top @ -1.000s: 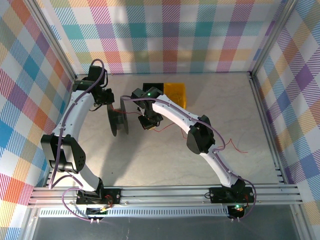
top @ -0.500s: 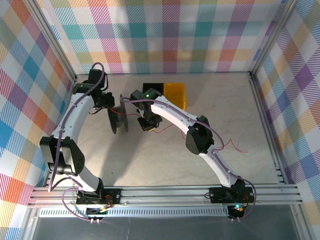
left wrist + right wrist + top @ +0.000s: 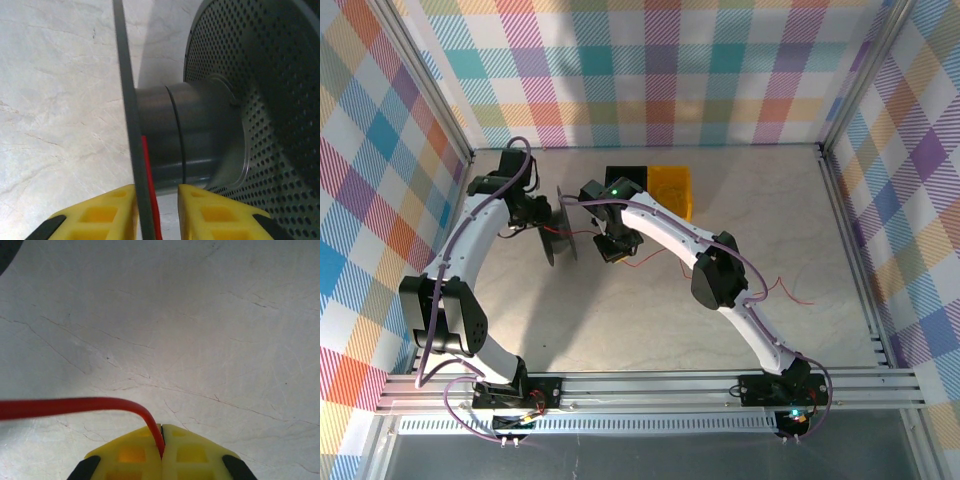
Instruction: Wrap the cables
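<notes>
A black perforated spool (image 3: 560, 228) stands on edge at the left-centre of the table. My left gripper (image 3: 542, 213) is closing on it from the left. In the left wrist view the yellow fingers (image 3: 100, 215) straddle the thin near flange (image 3: 127, 100). The red cable (image 3: 146, 165) runs along that flange, beside the grey hub (image 3: 200, 135). From the spool the cable (image 3: 582, 232) runs right to my right gripper (image 3: 617, 248). The right gripper (image 3: 161, 432) is shut, and the cable (image 3: 75, 406) is pinched between its tips and curves off left. A loose cable tail (image 3: 790, 290) lies on the table at the right.
A yellow box (image 3: 672, 186) and a black block (image 3: 625, 173) sit at the back, just behind my right arm. Aluminium rails (image 3: 650, 385) edge the front and a post (image 3: 850, 240) the right. Checked walls enclose the marble table (image 3: 620, 330).
My left gripper has moved a little towards the front and down, and the spool has turned more edge-on to the top camera. The right gripper has barely moved and still holds the cable.
</notes>
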Controlling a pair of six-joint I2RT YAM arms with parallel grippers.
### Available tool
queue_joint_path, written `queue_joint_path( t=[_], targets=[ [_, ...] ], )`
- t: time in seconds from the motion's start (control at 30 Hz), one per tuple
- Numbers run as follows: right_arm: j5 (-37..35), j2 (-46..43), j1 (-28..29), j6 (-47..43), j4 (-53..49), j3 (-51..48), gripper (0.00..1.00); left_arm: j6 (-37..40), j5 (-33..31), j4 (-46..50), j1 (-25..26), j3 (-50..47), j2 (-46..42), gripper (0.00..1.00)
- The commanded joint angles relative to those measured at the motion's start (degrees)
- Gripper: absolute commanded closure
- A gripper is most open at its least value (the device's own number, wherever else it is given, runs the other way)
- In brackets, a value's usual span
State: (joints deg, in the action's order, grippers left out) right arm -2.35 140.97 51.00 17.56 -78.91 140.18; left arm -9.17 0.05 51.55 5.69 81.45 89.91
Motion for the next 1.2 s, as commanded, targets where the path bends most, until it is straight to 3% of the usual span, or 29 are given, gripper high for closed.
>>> queue_joint_path(
  t=[0.0,0.4,0.53,0.57,0.87,1.1,1.17],
  targets=[
    [1.77,0.89,0.93,0.11,0.41,2.12,1.00,-0.59,1.22,-0.31,0.00,-1.18,-1.49,0.76],
    [4.26,0.63,1.82,-0.59,2.60,1.94,1.00,-0.50,1.35,0.17,0.11,-1.12,-1.05,1.00],
    [5.02,0.12,1.96,-1.27,3.19,1.86,1.00,-0.41,1.38,0.39,0.11,-0.95,-0.88,1.00],
    [5.30,-0.35,1.91,-1.84,3.53,1.69,0.96,-0.41,1.35,0.46,0.11,-0.80,-0.85,1.00],
    [10.74,-12.03,1.67,-16.99,7.83,-1.27,0.27,1.60,0.47,2.71,0.11,5.36,-0.05,1.00],
    [17.90,-25.74,-2.29,-23.89,9.45,-10.78,0.01,1.62,1.31,3.60,0.11,12.53,0.59,1.00],
    [17.99,-30.96,-2.49,-26.63,11.21,-18.74,0.01,1.61,1.44,3.86,0.11,14.66,0.92,1.00]
  ],
)
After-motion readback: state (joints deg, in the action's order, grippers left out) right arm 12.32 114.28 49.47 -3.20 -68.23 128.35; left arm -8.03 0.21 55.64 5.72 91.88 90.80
